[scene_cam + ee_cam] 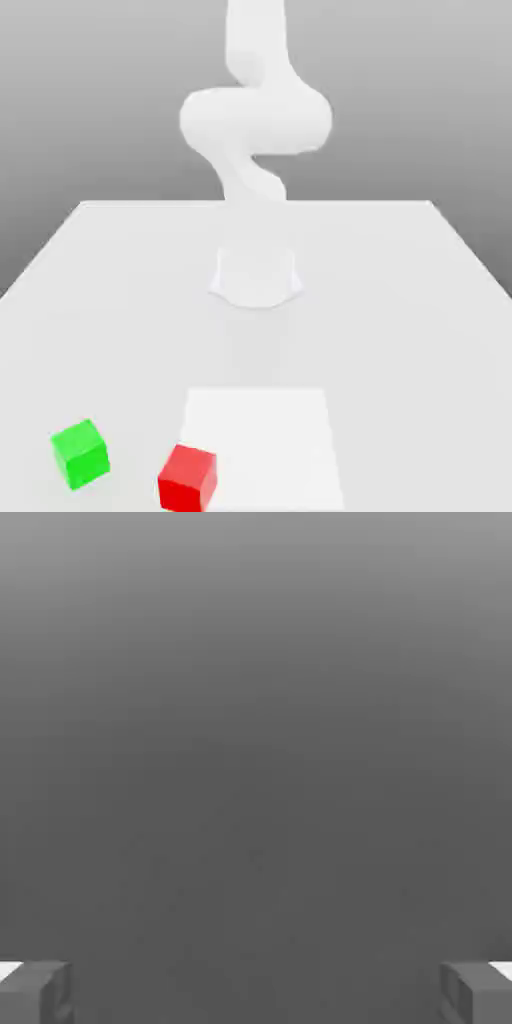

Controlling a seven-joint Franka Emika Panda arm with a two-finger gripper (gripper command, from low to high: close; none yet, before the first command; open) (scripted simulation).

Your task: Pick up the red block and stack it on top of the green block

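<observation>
Blocks sat way down at the near end of the table (400,280), and that was the bit that worried me. From the exterior view, calling the arm's (255,120) base the middle of a clock with 6 pointing at the camera, the red block (187,477) was at about 7 o'clock and the green block (80,454) closer to 8, the two near each other but not touching. Both sat close to the front edge, so any nudge on the way down could've shoved red off the table or into green.

The gripper (256,992) had its fingers (35,992) spread wide with nothing between them, and the hand view just looked at plain grey, so my guess was it wasn't aimed at the blocks yet. Long reach ahead, and a sloppy descent would clip a corner.

Room-wise, plenty: bare tabletop between base and blocks, a paler square patch (270,440) beside red at roughly 6 o'clock. Tight spot was the gap between the blocks, if a finger had to drop there.
</observation>
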